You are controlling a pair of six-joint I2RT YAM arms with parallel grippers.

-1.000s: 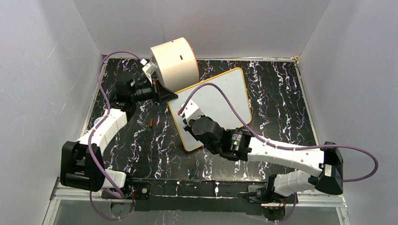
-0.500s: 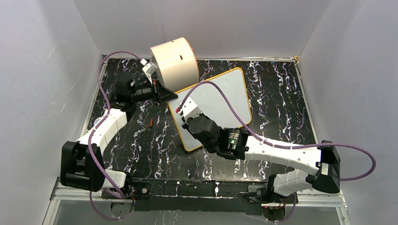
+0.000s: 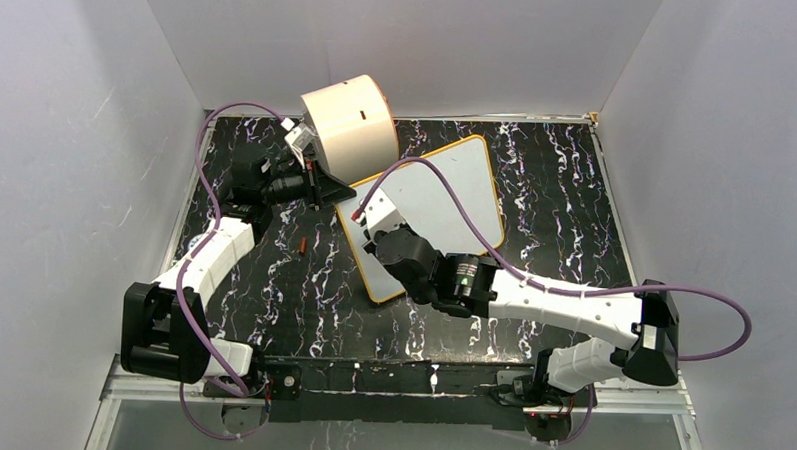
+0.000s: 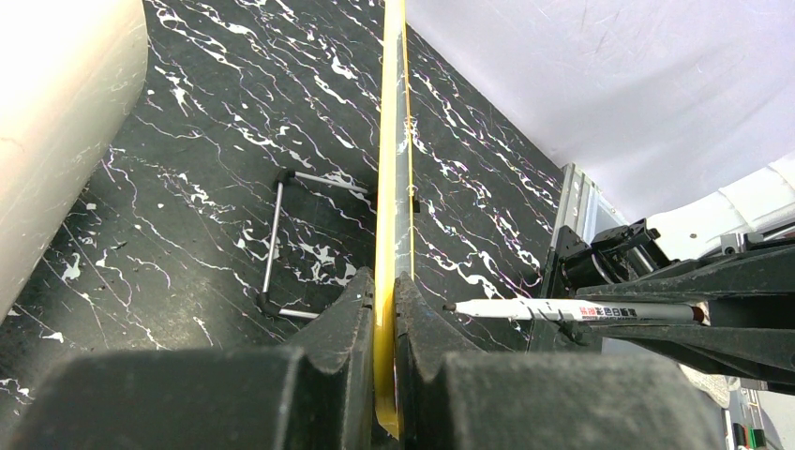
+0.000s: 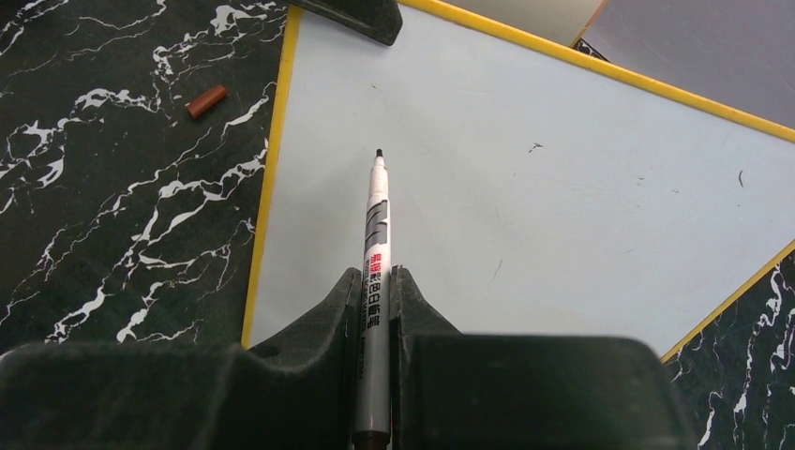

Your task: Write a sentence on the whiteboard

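Observation:
The whiteboard [image 3: 446, 187], white with an orange-tan rim, stands tilted on the black marbled table. My left gripper [image 3: 337, 195] is shut on its left corner; in the left wrist view the pads [image 4: 356, 314] clamp the yellow rim [image 4: 391, 141]. My right gripper [image 5: 375, 281] is shut on a white marker [image 5: 377, 234], which points at the board's face [image 5: 562, 187] near that corner. From the left wrist, the marker [image 4: 572, 309] has its tip a small gap off the board. The sentence is out of view; the face shows only faint specks.
A cream drum [image 3: 350, 126] lies behind the board's left corner. A small red-brown marker cap [image 3: 303, 246] rests on the table left of the board. The board's wire stand [image 4: 277, 234] sits on the table behind it. White walls enclose the table.
My right arm has crept a little left and toward the board's upper-left corner with the marker. The left arm and the board have not moved.

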